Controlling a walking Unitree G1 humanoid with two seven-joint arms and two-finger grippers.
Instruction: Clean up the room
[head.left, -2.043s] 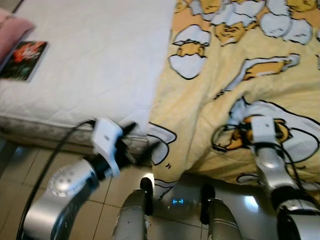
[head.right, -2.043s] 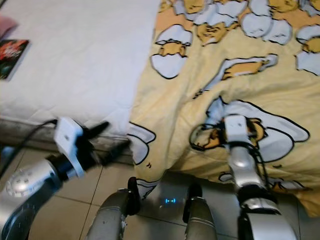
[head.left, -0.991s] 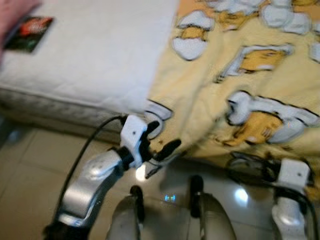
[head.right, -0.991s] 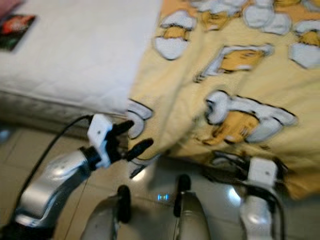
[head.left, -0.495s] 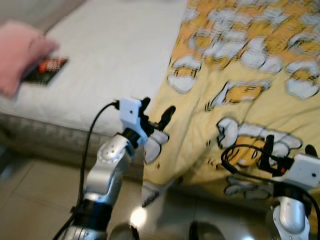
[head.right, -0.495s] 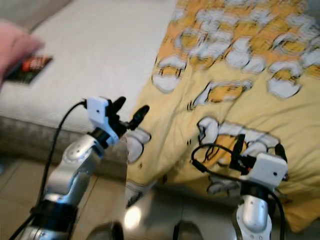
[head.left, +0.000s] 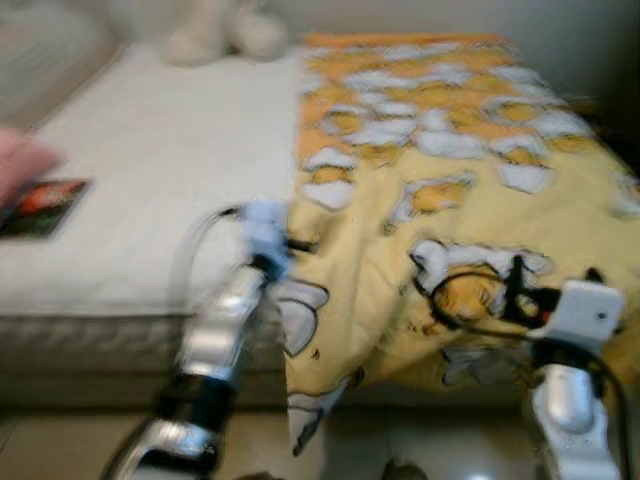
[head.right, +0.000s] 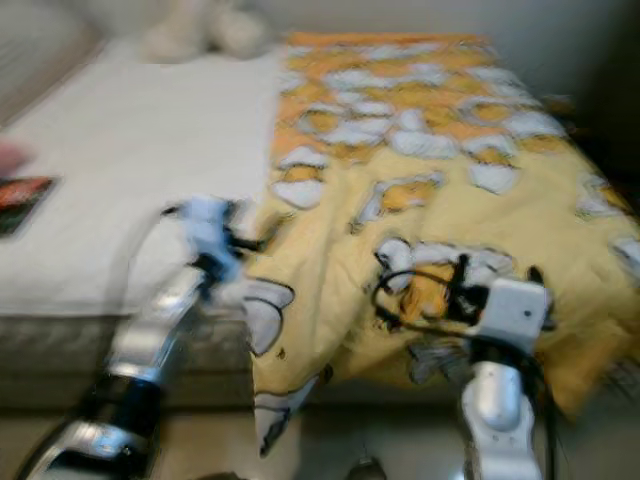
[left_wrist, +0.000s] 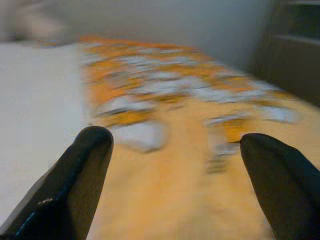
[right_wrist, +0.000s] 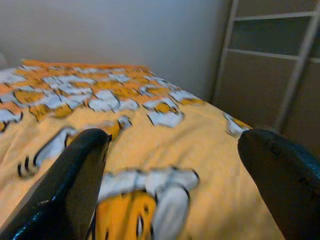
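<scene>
Nearest, right gripper (right_wrist: 170, 165) raised over the near right part of the yellow blanket (head.left: 470, 190), fingers (right_wrist: 75, 170) wide apart, holding nothing. Left gripper (left_wrist: 172, 165) at the blanket's left edge above the white mattress (head.left: 150, 170), fingers spread, empty. Farther left on the mattress, a dark book (head.left: 40, 207). At the far end, blurred pale plush shapes (head.left: 215, 35).
</scene>
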